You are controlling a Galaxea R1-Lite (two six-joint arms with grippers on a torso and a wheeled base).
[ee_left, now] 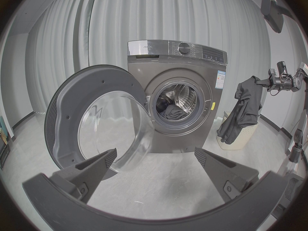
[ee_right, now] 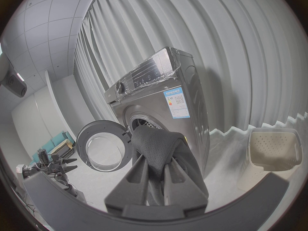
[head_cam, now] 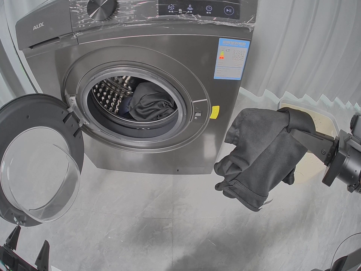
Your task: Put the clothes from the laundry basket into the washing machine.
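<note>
Pale curtains [head_cam: 308, 38] behind, right pincer [ee_right: 156, 170] grips dark garment [head_cam: 259, 159].

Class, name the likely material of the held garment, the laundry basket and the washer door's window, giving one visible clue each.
Garment in the right gripper: soft dark fabric, matte; it drapes and folds. Laundry basket: probably cream plastic, rigid perforated walls. Door window: clear glass or plastic, glossy, see-through.

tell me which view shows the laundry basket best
The right wrist view: the laundry basket stands unobstructed beside the washing machine, rim and perforated walls plain. In the head view the dark garment held by the right claw covers most of it; the left wrist view shows its lower part, far off.
</note>
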